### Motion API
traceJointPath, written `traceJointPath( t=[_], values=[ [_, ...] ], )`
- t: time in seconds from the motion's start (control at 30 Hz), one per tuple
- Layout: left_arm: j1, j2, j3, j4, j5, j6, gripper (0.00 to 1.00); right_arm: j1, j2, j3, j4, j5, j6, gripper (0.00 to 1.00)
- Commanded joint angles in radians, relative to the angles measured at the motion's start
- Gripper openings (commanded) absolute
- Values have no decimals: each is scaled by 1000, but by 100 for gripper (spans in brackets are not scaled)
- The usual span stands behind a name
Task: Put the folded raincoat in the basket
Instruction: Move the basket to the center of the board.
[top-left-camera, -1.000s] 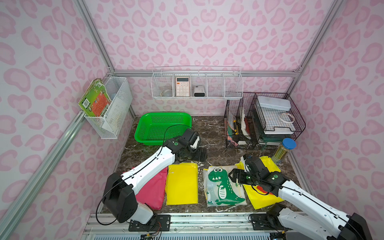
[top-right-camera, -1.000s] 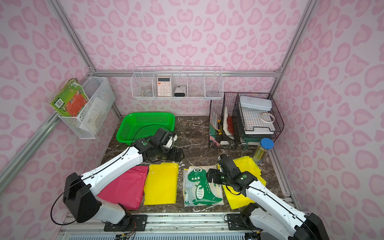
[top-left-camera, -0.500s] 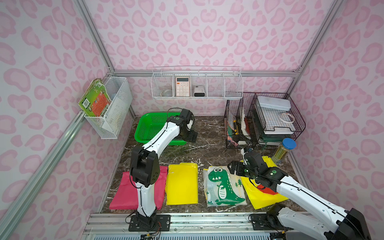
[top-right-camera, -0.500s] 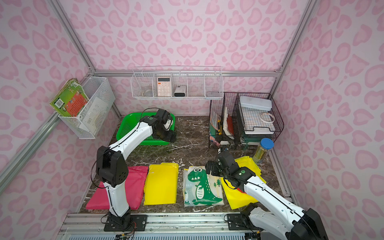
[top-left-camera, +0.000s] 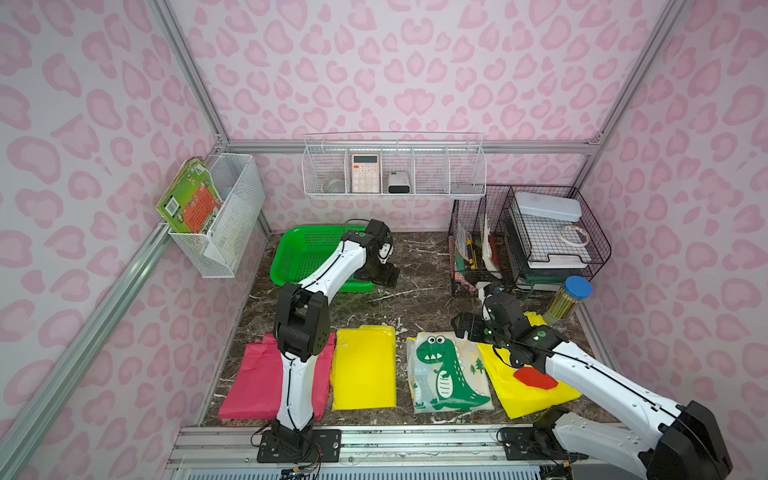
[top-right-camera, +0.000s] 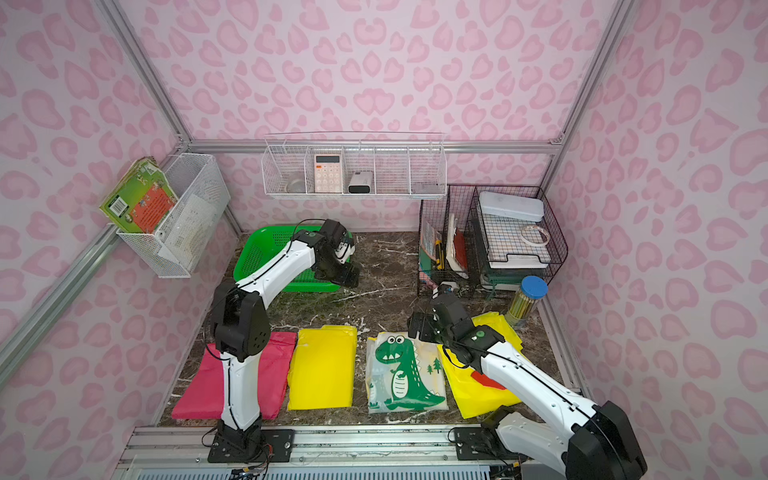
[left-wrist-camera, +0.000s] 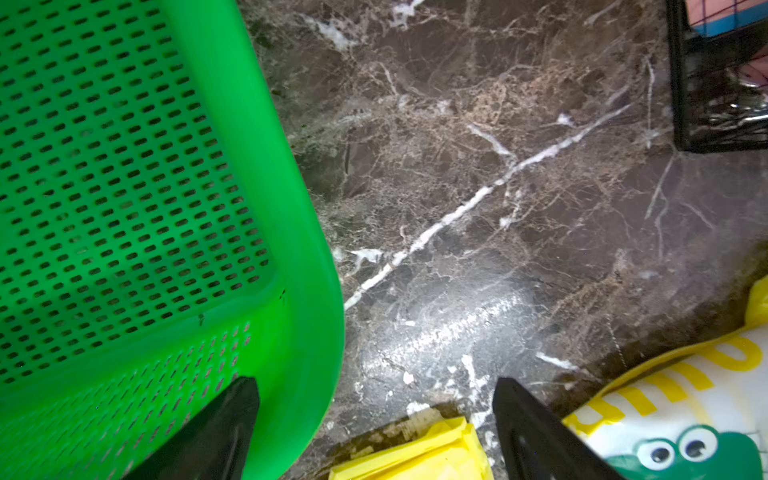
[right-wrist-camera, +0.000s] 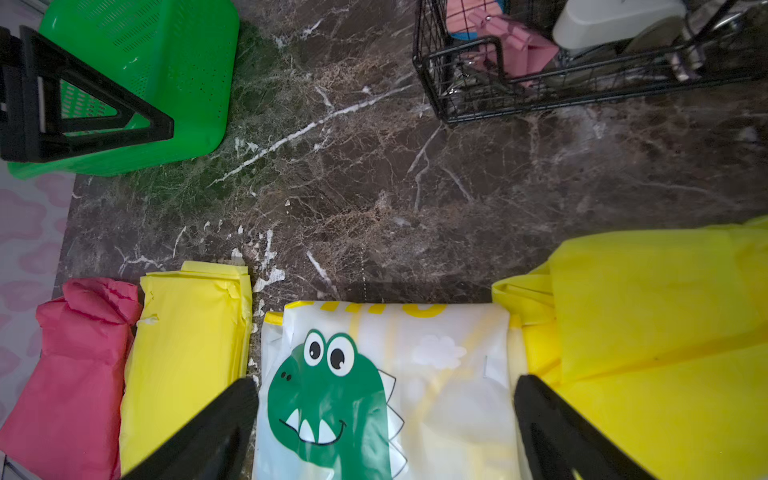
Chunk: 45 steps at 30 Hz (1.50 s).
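Four folded raincoats lie in a row at the front of the marble table: a pink one (top-left-camera: 253, 382), a plain yellow one (top-left-camera: 363, 370), a white one with a green dinosaur (top-left-camera: 446, 370) and a yellow one with a red patch (top-left-camera: 528, 386). The green basket (top-left-camera: 307, 253) (top-right-camera: 266, 257) stands empty at the back left. My left gripper (top-left-camera: 384, 276) (left-wrist-camera: 374, 384) is open over the basket's (left-wrist-camera: 299, 232) near right corner, holding nothing. My right gripper (top-left-camera: 463, 326) (right-wrist-camera: 386, 382) is open just above the far edge of the dinosaur raincoat (right-wrist-camera: 436, 374), its fingers either side of it.
A black wire rack (top-left-camera: 528, 237) with trays and papers stands at the back right, and a blue-lidded pencil jar (top-left-camera: 569, 299) stands in front of it. White wire baskets hang on the back wall (top-left-camera: 395, 170) and the left wall (top-left-camera: 220, 216).
My left arm has swung from above the plain yellow raincoat back to the basket's near right corner. My right gripper has shifted slightly toward the far edge of the dinosaur raincoat.
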<state>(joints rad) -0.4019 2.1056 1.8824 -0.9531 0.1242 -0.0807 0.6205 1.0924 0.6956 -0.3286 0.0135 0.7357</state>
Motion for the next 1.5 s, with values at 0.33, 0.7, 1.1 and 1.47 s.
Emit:
traceJointPath(
  t=[0.33, 0.7, 1.1, 1.47],
  values=[
    [-40, -52, -131, 74, 183, -98, 91, -28, 14, 3, 30, -1, -19, 99],
    [-151, -74, -208, 172, 216, -206, 91, -48, 3, -36, 38, -10, -13, 99],
    [-230, 3, -111, 185, 241, -260, 91, -50, -41, -131, 45, -25, 25, 99],
    [-235, -24, -59, 112, 115, -215, 93, -50, -70, -191, 33, -49, 38, 99]
  ],
)
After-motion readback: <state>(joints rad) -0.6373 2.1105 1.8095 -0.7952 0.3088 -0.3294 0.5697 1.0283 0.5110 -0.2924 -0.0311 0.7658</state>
